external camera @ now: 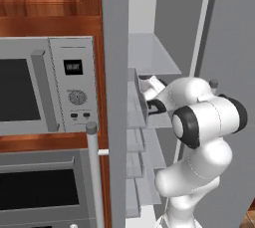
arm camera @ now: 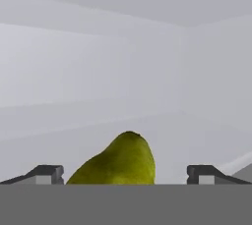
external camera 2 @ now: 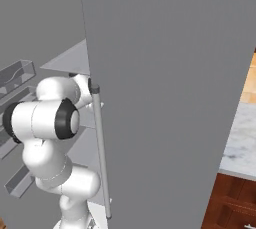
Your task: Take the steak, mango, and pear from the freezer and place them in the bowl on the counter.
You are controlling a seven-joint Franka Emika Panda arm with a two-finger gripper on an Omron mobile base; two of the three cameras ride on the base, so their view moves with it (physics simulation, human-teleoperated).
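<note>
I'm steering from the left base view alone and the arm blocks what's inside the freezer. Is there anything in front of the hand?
Observer: Yes. In the hand view a pear sits right ahead, centred between the two fingers.
Operator: Have the fingers closed on it?
Observer: No. The gripper is open, with one finger showing clear of the fruit on each side.
Operator: I see the freezer door edge. Where's the counter?
Observer: In the right base view, the marble counter lies just past the closed right-hand door's far edge, at the right.
</note>
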